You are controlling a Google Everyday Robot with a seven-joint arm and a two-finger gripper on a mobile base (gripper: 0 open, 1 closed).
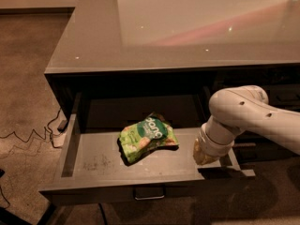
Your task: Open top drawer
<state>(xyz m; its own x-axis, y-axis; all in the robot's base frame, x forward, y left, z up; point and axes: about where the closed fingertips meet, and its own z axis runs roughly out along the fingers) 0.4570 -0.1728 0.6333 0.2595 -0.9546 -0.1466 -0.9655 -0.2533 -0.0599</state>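
Observation:
The top drawer (101,163) is pulled far out of the dark grey cabinet, showing its light grey scuffed floor. Its front runs along the bottom of the view, with the small metal pull (149,192) at its centre. My gripper (205,156) hangs at the end of the white arm (243,111). It is at the drawer's right side wall, near the front right corner, and mostly hidden by the wrist. A green snack bag (146,137) lies in the middle of the drawer.
The glossy grey countertop (187,27) overhangs the back of the drawer. Another dark drawer front (286,95) is at the right edge, behind my arm. A cable (28,137) and a plug strip lie on the carpet to the left.

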